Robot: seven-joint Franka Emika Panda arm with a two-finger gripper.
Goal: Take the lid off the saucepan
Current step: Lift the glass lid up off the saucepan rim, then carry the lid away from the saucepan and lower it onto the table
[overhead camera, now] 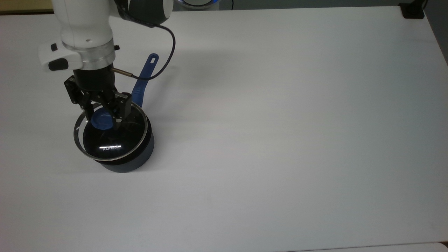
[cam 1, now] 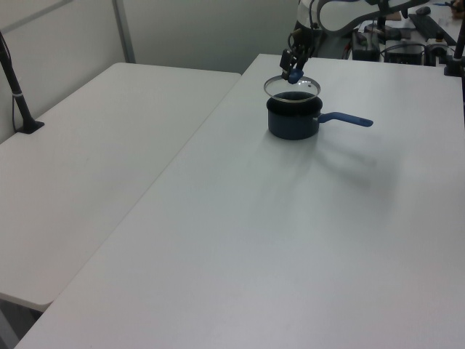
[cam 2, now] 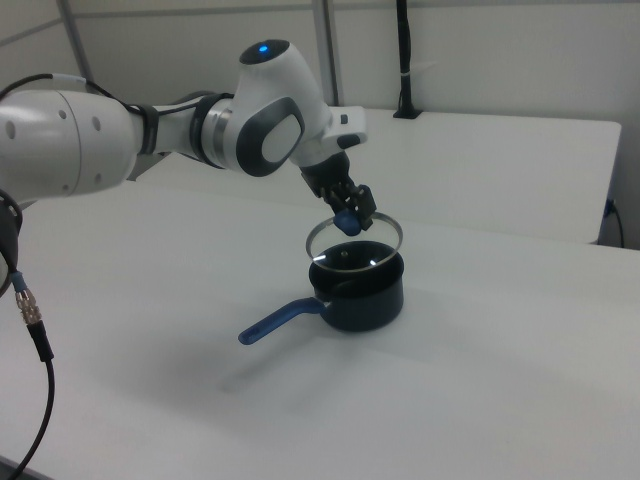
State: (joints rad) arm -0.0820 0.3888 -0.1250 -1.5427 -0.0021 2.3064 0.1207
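Note:
The dark navy saucepan (overhead camera: 140,155) (cam 1: 292,123) (cam 2: 370,295) stands on the white table (overhead camera: 280,122), its long blue handle (overhead camera: 145,78) (cam 1: 349,119) (cam 2: 278,321) pointing toward the top view's upper edge. The clear glass lid (overhead camera: 119,140) (cam 1: 292,87) (cam 2: 352,240) hangs a little above the pan, lifted off its rim and shifted slightly toward the top view's left. My gripper (overhead camera: 102,111) (cam 1: 293,67) (cam 2: 350,212) is shut on the lid's blue knob (overhead camera: 101,120).
The white table stretches wide to the top view's right. A second white table (cam 1: 94,145) adjoins on the left view's left, with a black post (cam 1: 18,94) on it. A black cable (overhead camera: 168,45) loops from my arm over the pan's handle.

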